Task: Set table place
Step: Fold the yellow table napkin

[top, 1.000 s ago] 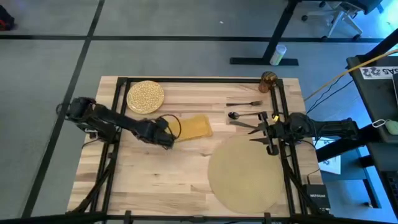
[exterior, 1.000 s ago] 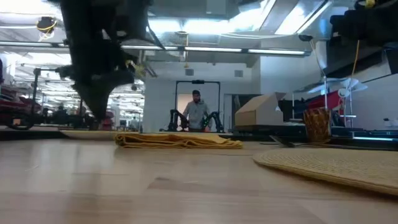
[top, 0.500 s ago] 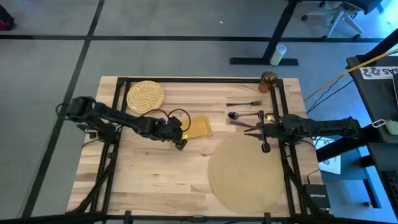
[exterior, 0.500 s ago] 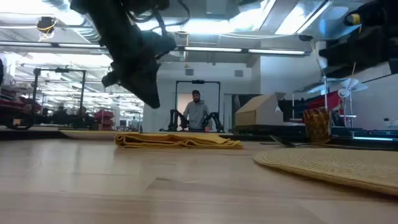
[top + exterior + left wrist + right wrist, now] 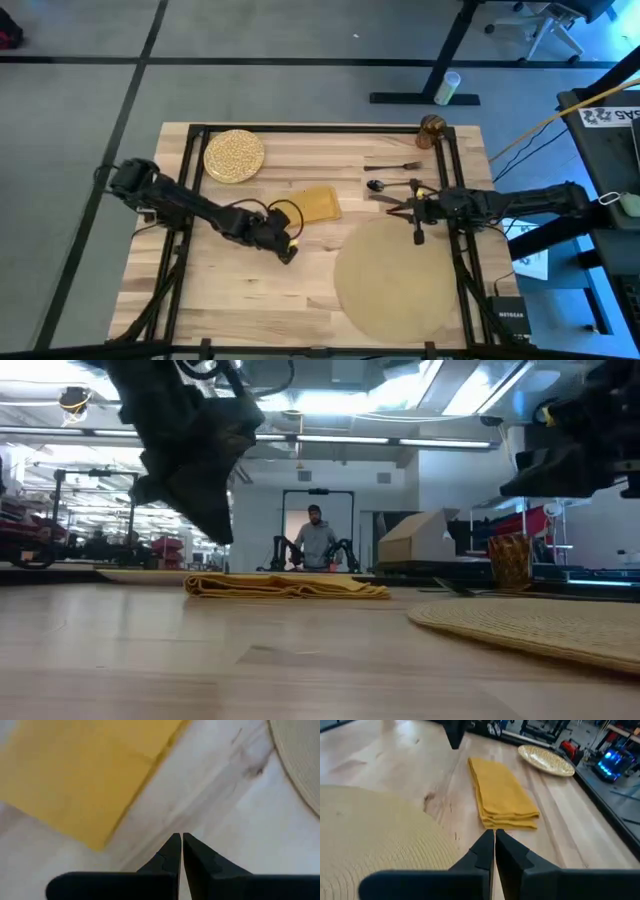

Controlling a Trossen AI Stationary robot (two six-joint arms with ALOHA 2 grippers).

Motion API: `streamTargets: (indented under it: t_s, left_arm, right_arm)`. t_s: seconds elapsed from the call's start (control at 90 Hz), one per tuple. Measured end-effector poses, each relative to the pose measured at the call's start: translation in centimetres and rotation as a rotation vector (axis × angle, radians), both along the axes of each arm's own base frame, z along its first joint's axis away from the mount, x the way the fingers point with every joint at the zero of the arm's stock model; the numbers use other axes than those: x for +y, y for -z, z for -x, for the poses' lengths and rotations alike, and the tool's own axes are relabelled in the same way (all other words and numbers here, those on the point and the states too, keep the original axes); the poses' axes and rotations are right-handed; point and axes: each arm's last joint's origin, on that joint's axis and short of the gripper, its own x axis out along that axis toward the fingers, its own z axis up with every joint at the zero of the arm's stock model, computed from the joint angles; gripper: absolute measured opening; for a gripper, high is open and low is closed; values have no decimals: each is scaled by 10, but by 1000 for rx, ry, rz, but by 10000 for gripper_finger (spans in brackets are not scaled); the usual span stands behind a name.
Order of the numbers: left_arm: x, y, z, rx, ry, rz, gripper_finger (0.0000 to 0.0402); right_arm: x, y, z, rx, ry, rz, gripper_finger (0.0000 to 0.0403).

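The mustard napkin (image 5: pixel 315 205) lies folded flat mid-table. My left gripper (image 5: pixel 289 250) hovers shut just off the napkin's near left corner (image 5: pixel 97 842), clear of the wood in the low view (image 5: pixel 218 530). The speckled plate (image 5: pixel 234 155) rests at the far left. The round tan placemat (image 5: pixel 395 280) lies at the near right. The fork (image 5: pixel 397 165), spoon (image 5: pixel 377 185) and knife (image 5: pixel 384 197) lie beyond the placemat, and the amber glass (image 5: pixel 432 130) stands at the far right corner. My right gripper (image 5: pixel 395 210) is shut and empty over the placemat's far edge, pointing at the napkin (image 5: pixel 502 797).
Black frame rails (image 5: pixel 190 200) run along the table's left, right and far sides. Bare wood (image 5: pixel 250 300) stretches from the placemat to the near left. Beyond the table, a person (image 5: pixel 316 540) stands in the room at another robot station.
My left gripper has swung from beside the napkin's left edge toward the table's right, then back toward the near edge, ending off the napkin's near left corner. My right gripper has gone a little toward the table's left. The napkin has stayed where it was.
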Motion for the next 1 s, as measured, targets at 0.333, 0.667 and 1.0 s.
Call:
streamTargets:
  t_s: [0.333,0.667,1.0]
  left_arm:
    - [9,36,-2,164,-63,-83,0]
    - [24,30,33,486,-137,-190,0]
    - [30,-15,13,56,-109,-123,0]
  right_arm:
    - [-1,2,-1,16,31,-5,0]
    - [-1,4,0,38,32,-5,0]
    - [-1,3,0,30,32,-6,0]
